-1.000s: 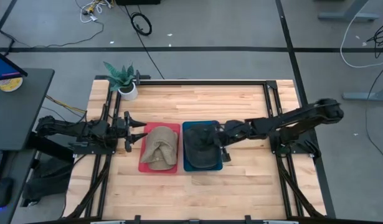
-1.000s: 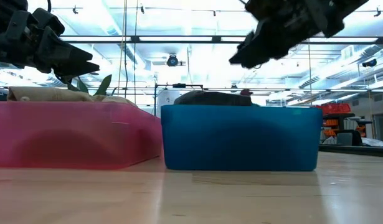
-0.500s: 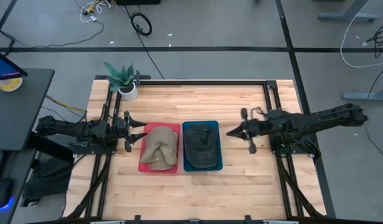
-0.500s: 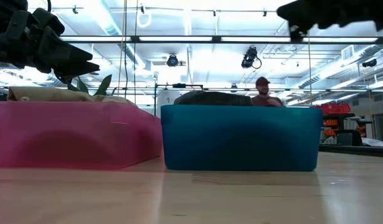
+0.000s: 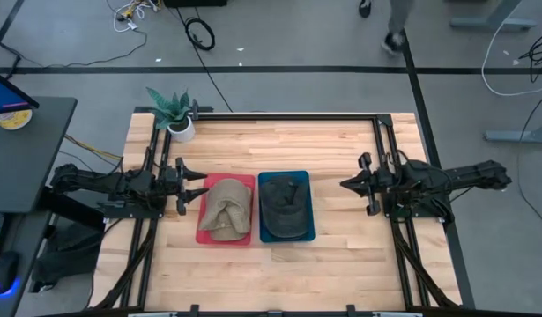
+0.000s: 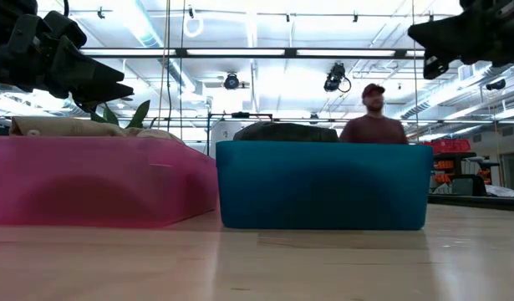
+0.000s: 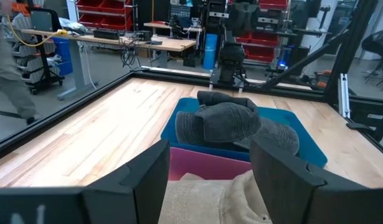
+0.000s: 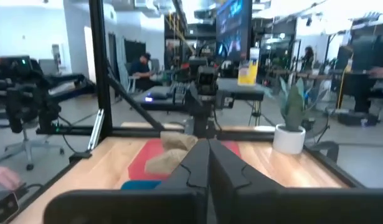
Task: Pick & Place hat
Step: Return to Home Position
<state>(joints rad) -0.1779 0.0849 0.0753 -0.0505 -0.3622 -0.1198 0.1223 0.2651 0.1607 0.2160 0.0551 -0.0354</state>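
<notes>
Sorting looks finished: black cap (image 5: 285,202) in the blue bin (image 5: 288,238), brown cap (image 5: 228,210) in the red bin (image 5: 205,236) beside it. Left gripper (image 5: 203,187), fingers apart, and right gripper (image 5: 345,184), fingers together, flank them, empty.

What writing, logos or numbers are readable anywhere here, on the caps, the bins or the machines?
No text can be read anywhere.
brown cap in red bin: no print shows.
black cap in blue bin: no print shows.
left gripper, right gripper: no markings show.
Bright screen in the right wrist view: too blurred to read.
Yellow disc at the high view's left edge: too small.
</notes>
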